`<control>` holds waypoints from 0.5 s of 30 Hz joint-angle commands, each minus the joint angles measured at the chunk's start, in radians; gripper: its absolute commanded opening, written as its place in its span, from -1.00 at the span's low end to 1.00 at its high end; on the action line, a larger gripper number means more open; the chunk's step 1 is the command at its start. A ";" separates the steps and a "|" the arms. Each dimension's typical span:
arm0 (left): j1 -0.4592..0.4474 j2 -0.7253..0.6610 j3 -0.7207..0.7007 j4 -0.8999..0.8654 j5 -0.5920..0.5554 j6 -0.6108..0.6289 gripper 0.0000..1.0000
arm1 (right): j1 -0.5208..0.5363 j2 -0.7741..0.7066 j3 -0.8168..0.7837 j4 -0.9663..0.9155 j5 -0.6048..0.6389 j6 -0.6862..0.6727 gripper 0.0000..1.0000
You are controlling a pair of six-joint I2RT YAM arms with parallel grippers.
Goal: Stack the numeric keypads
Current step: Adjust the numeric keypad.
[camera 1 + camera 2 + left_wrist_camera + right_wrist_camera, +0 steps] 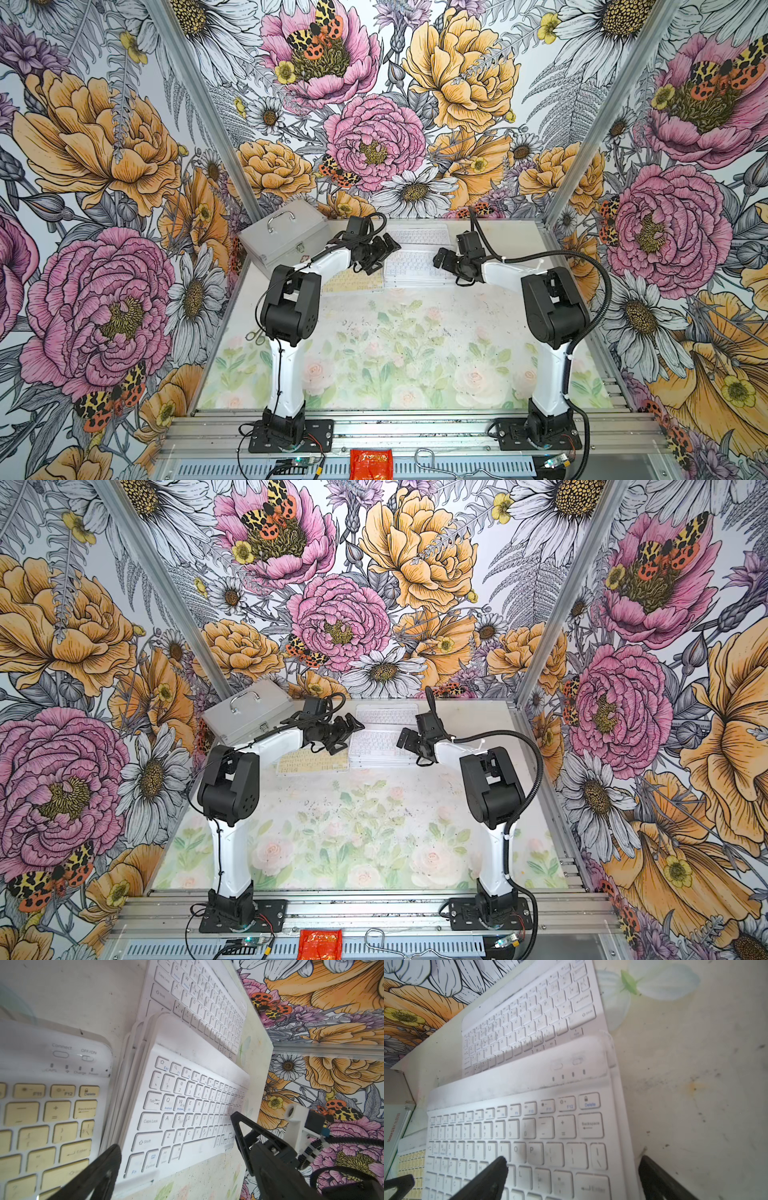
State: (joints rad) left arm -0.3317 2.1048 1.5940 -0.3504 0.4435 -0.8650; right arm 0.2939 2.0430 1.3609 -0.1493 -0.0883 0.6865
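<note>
- This is a robot test booth, like a small lab, not a home.
- Two robot arms, the left arm (286, 374) and the right arm (548, 382), are bolted to a metal rail (415, 432) at the bottom of both top views.
- Shiny metal posts (199, 104) hold up walls (104, 166) printed with big flowers.
- The desk (395, 353) has a flower print too.
- A thick black cable (557, 252) and a little circuit board (297, 460) show it is a work rig.

Under the thin white-keyed top keypad (187, 1109) below my right claw (573, 1159), the stacked keypads (135, 1043) show only white rims; I cannot count them. The flat yellow-keyed keypad (47, 1118) near my left claw (382, 257) is cut off by the wrist view's edge.
</note>
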 commanded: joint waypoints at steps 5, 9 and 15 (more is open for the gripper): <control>-0.004 0.004 0.017 0.025 0.025 -0.011 0.98 | 0.027 -0.040 0.059 -0.062 0.065 -0.040 0.99; -0.005 0.004 0.017 0.025 0.024 -0.011 0.98 | 0.036 -0.040 0.068 -0.073 0.075 -0.050 0.99; -0.008 0.006 0.020 0.025 0.026 -0.014 0.98 | 0.047 -0.036 0.085 -0.086 0.076 -0.060 1.00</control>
State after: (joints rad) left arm -0.3317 2.1048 1.5940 -0.3477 0.4469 -0.8654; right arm 0.3252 2.0430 1.4071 -0.2310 -0.0254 0.6502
